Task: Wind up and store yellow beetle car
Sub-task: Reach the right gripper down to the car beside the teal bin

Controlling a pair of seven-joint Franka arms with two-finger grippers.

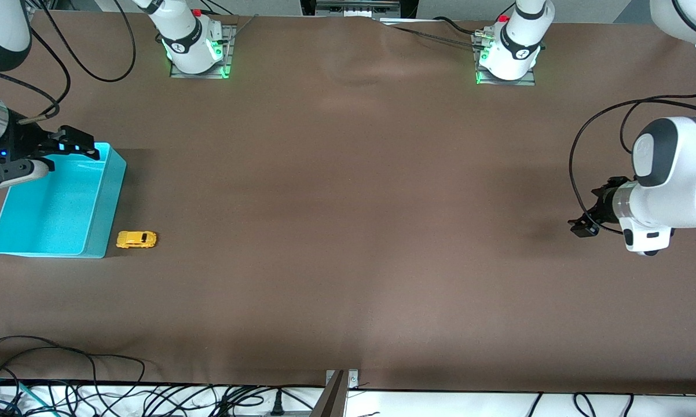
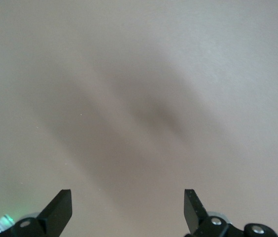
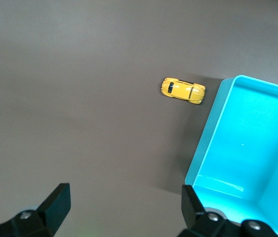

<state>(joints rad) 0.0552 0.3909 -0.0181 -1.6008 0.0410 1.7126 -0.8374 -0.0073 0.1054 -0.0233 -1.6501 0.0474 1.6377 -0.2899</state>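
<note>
The yellow beetle car (image 1: 136, 239) stands on its wheels on the brown table, close beside the near corner of the turquoise bin (image 1: 109, 197), on the side toward the left arm's end. The bin is empty. My right gripper (image 1: 70, 159) is open and empty, up over the bin's rim. In the right wrist view the car (image 3: 183, 91) and the bin (image 3: 204, 136) show ahead of the right gripper (image 3: 125, 197). My left gripper (image 1: 583, 225) is moving at the left arm's end of the table, open and empty; the left wrist view shows it (image 2: 128, 202) over bare table.
Both arm bases (image 1: 196, 43) (image 1: 507, 52) stand along the table's far edge. Loose cables (image 1: 64, 394) and a metal bracket (image 1: 339, 388) lie along the near edge. Brown table surface (image 1: 348, 220) stretches between the car and the left gripper.
</note>
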